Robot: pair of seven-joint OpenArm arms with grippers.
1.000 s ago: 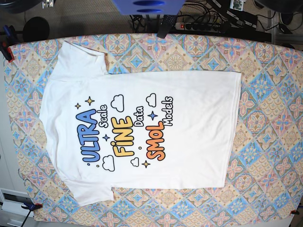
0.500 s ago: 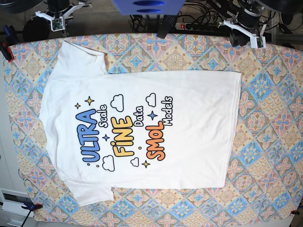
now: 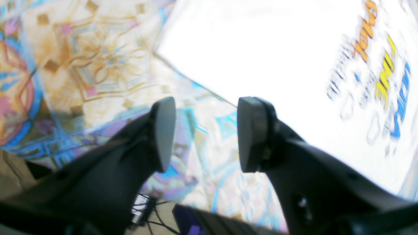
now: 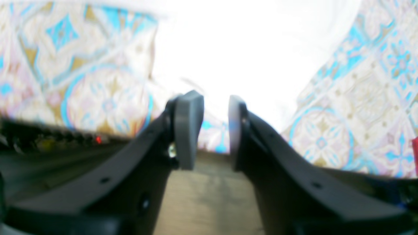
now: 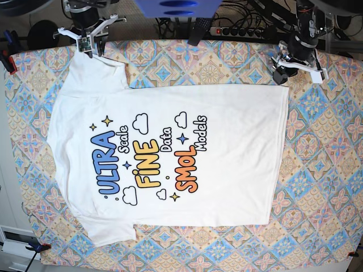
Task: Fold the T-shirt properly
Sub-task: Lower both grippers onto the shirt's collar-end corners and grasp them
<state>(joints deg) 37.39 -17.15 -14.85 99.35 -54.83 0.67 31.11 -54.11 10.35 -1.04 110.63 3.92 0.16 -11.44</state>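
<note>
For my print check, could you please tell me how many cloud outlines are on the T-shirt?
4 on the T-shirt: one above "FiNE", one above "Data", one below "ULTRA", a smaller one below "FiNE".

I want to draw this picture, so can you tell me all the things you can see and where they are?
T-shirt: one, white with blue, yellow and orange words, lying flat in the middle of the table.
Tablecloth: one, pink, blue and tan tiles, covering the table.
Power strip: one, dark, behind the table's far edge.
Blue block: one, top middle.
Left gripper: one, black, open, above the shirt's hem corner.
Right gripper: one, open, above the sleeve.
</note>
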